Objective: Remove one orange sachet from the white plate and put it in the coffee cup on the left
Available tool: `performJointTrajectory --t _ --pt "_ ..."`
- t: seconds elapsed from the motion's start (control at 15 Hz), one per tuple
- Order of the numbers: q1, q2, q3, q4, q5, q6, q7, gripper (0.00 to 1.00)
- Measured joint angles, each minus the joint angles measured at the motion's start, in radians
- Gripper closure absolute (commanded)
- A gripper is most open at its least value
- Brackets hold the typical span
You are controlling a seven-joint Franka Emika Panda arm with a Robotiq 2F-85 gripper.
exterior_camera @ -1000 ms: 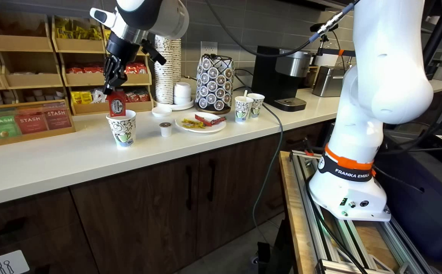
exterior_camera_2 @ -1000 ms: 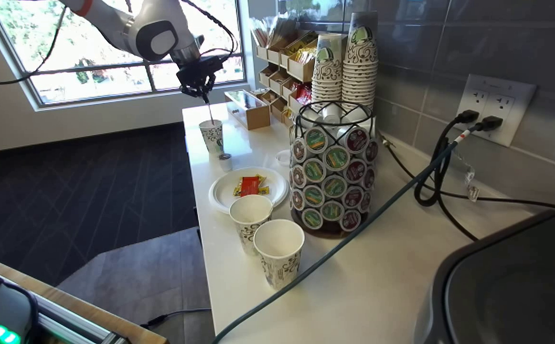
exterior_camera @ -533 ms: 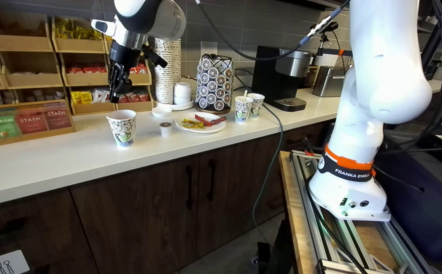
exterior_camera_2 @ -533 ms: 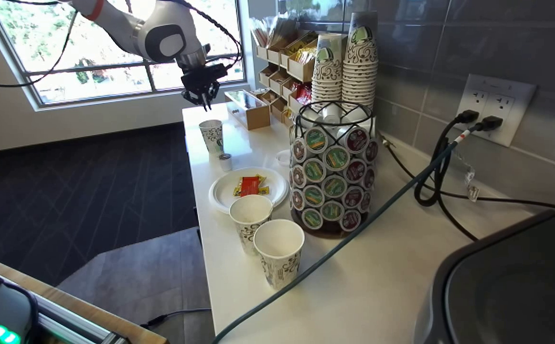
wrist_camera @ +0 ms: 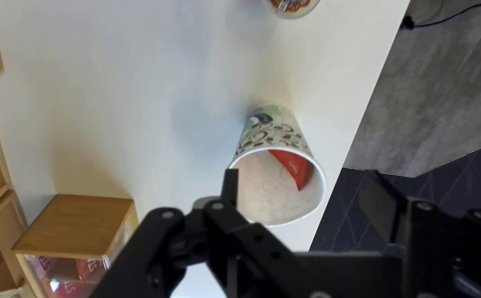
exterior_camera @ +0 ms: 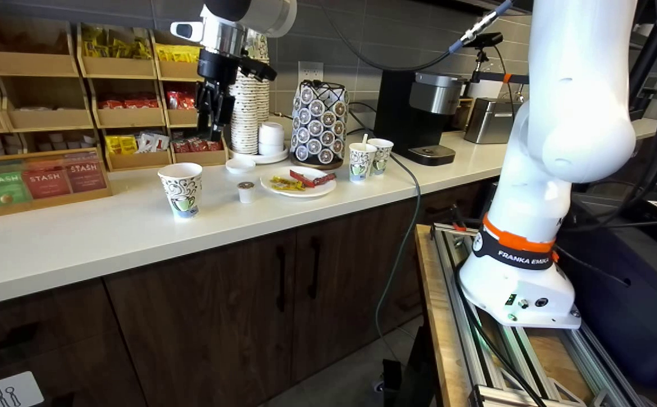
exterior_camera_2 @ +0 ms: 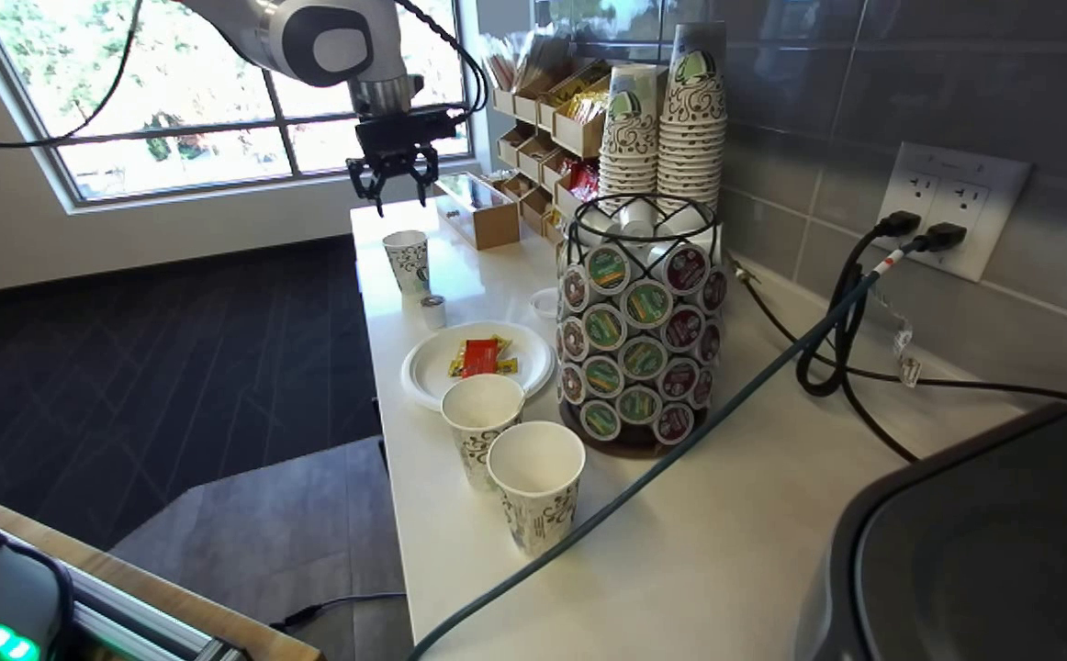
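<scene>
White counter [exterior_camera: 80,232] is stretching under my released, wide-parted fingers [wrist_camera: 381,207]
Below them the coffee cup [wrist_camera: 271,133] is standing, an orange sachet [wrist_camera: 292,163] leaning inside; farther off, red and yellow packets [exterior_camera_2: 480,358] are lying on the white plate [exterior_camera_2: 425,367]

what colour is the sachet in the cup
The sachet in the cup is orange-red, showing best in the wrist view.

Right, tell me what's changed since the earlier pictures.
The gripper has let go of the orange sachet, which it held at the mouth of the coffee cup; the sachet is now inside that cup. The gripper stands open and has shifted right across the picture in the first exterior view. The cup, white plate and coffee pod between them stayed put.
</scene>
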Motion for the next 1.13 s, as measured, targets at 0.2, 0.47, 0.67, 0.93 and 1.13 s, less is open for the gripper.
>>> performJointTrajectory --t 0.2,0.47,0.67,0.93,1.13 --pt "-0.014 -0.047 -0.037 -0.045 0.001 -0.043 0.001 0.0" --pt "-0.028 -0.1 -0.092 -0.122 0.033 -0.122 0.024 0.0" --pt "-0.045 -0.14 -0.132 -0.18 0.125 -0.15 0.046 0.0" --pt "-0.071 -0.203 -0.197 -0.286 0.237 -0.096 0.061 0.0" --pt "-0.081 -0.229 -0.223 -0.338 0.257 -0.055 0.062 0.0"
